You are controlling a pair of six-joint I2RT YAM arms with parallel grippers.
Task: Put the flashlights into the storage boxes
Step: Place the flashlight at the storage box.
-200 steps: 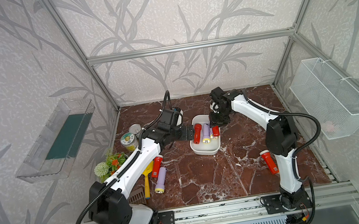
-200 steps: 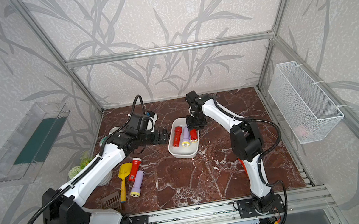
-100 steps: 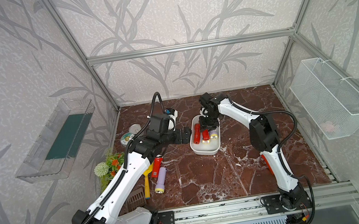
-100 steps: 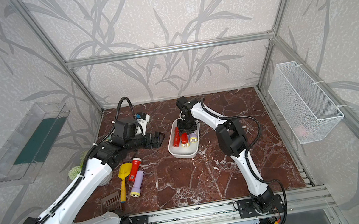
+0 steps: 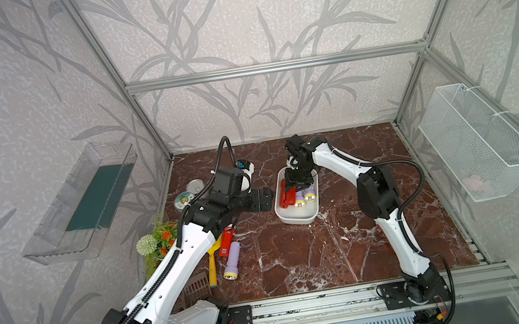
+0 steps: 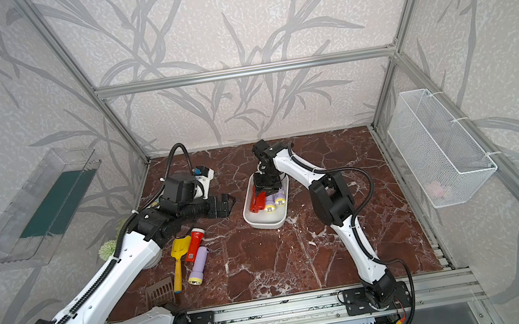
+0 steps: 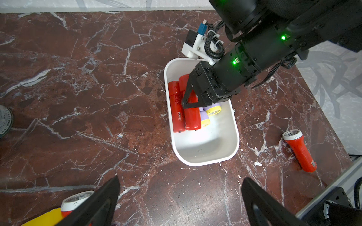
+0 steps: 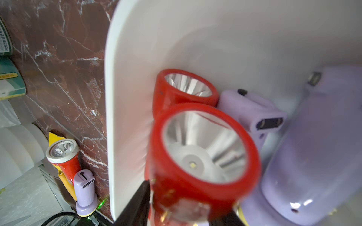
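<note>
The white storage box (image 5: 298, 219) (image 6: 265, 224) (image 7: 205, 162) (image 8: 109, 117) stands mid-floor. Inside lie a red flashlight (image 7: 176, 109) and two lavender ones (image 7: 212, 109) (image 5: 303, 194). My right gripper (image 5: 292, 194) (image 6: 261, 197) (image 7: 191, 104) (image 8: 190, 197) reaches into the box, its fingers opening around another red flashlight (image 7: 193, 117) (image 8: 201, 152), blurred in the right wrist view. My left gripper (image 5: 268, 198) (image 6: 231, 203) (image 7: 181, 178) hangs open over bare floor left of the box. A red flashlight (image 5: 226, 241) (image 6: 193, 242) and a lavender one (image 5: 233, 261) (image 6: 198, 266) lie by the left arm. One more red flashlight (image 7: 299, 150) lies right of the box.
A yellow-handled spatula (image 5: 212, 264) (image 6: 179, 262) lies beside the loose flashlights. Artificial flowers (image 5: 158, 240) and round tins (image 5: 187, 198) sit along the left wall. A clear wall bin (image 5: 83, 203) hangs left, a wire basket (image 5: 478, 140) right.
My right gripper has swung from the box's right edge down into the box with the red flashlight. The left arm has pulled its elbow back; its gripper stays left of the box.
</note>
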